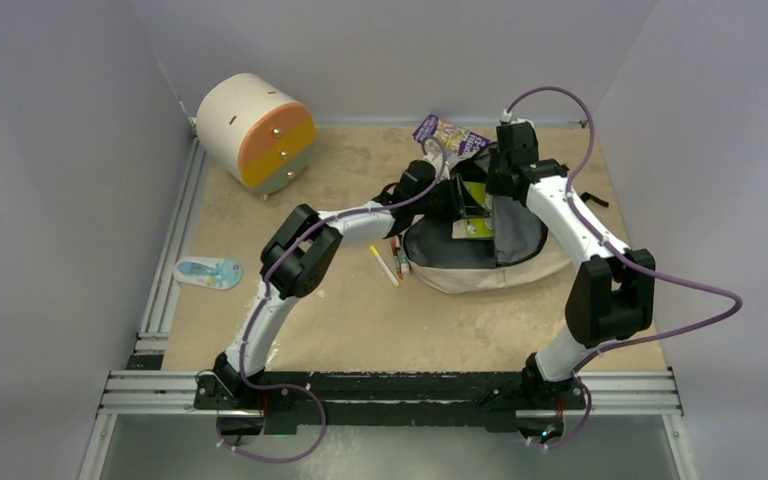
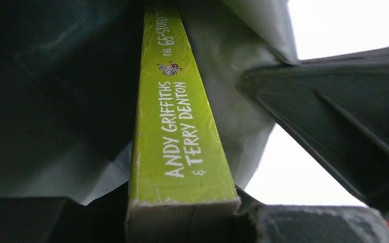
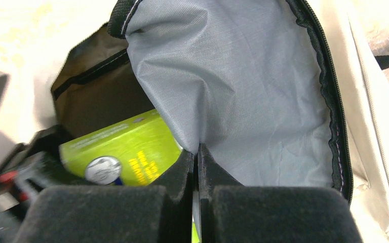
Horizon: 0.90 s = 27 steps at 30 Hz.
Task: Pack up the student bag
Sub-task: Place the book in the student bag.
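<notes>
Clamping green book (image 2: 182, 126) inside student bag (image 1: 480, 272), left tool (image 1: 457, 200), right tool (image 3: 197, 152) pinched on grey lining (image 3: 243, 91)

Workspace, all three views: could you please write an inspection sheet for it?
Surface: beige table, stained.
Job's things: bag open, lying flat; green book partly inside.
Clutter: drawer unit, purple booklet, pens, blue packet, all outside the bag.
Grippers: left gripper shut on book; right gripper shut on bag lining.
Cables: purple cables loop along both arms.
Surroundings: lilac walls, metal rails.
</notes>
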Tool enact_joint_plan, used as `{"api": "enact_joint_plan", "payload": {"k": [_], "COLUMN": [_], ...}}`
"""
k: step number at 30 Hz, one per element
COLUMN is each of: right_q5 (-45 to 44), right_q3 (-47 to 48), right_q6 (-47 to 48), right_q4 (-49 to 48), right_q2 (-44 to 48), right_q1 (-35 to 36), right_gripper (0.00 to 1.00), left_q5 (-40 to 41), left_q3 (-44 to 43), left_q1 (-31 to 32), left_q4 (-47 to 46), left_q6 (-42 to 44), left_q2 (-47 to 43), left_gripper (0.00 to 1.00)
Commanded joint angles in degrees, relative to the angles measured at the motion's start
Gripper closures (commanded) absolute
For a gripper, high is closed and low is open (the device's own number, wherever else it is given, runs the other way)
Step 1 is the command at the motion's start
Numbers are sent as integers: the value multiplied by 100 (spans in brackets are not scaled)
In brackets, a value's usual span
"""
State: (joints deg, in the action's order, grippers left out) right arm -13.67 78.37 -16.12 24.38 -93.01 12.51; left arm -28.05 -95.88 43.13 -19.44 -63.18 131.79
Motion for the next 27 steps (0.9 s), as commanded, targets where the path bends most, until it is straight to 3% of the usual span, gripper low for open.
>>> {"api": "enact_joint_plan", "payload": {"k": [1,15,23,27], "right_q5": [193,524,382,312], "right_q3": [17,-197,-275,-334], "right_q6": [-269,-447,-430,-367], "right_q4": [-267,-336,-372,-356], "right_q2": [443,600,635,627], "right_q1": [11,10,-8,-35], "right_gripper": [100,100,100,100], "left_q5": [63,711,819,812], "left_q3": [-708,-1683,-1485,-1284], "left_q1": [189,461,435,359], "left_q4": [-1179,-1185,-632,-385], "left_q6": [-398,-400,174,414], "left_q2": [214,1082,746,409], "left_gripper": [100,100,50,36]}}
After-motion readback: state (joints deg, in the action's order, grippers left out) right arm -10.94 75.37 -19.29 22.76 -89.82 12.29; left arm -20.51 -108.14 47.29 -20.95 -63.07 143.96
